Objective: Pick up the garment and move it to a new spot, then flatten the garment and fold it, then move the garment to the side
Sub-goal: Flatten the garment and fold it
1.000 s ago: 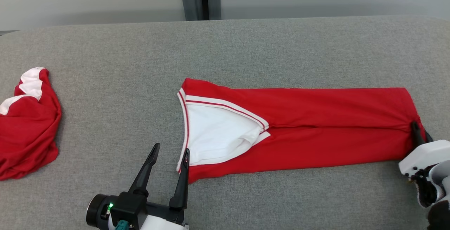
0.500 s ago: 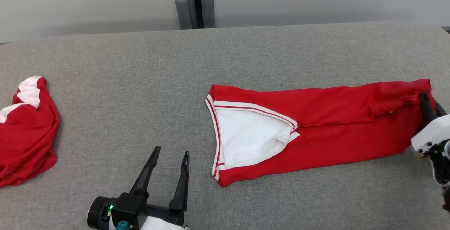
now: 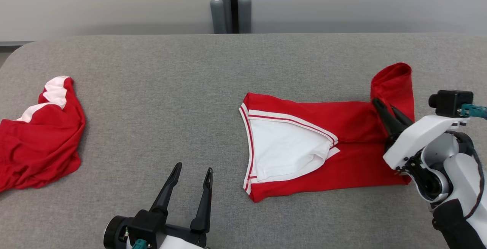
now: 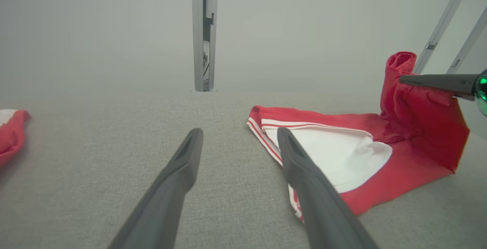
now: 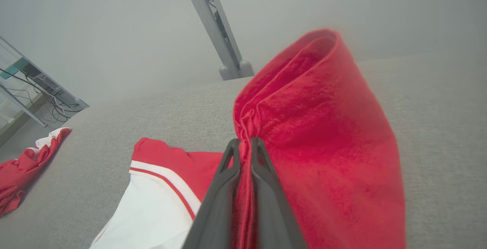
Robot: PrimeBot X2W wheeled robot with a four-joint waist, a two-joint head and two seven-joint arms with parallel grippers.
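My right gripper [image 3: 382, 103] and its wrist are covering the near right corner of the garment [image 3: 342, 157] in the head view, the other red cloth [image 3: 42, 142] runs off that view's left edge, and the wall [image 4: 114, 32] behind goes hazy in both wrist views

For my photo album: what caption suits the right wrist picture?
The right gripper, shut on a fold of the red garment, holds that end raised above the grey table.

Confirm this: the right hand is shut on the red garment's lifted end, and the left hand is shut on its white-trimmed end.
Wrong about the left hand: it is open and empty, clear of the garment, as the head view shows. The right hand is indeed shut on the lifted end.
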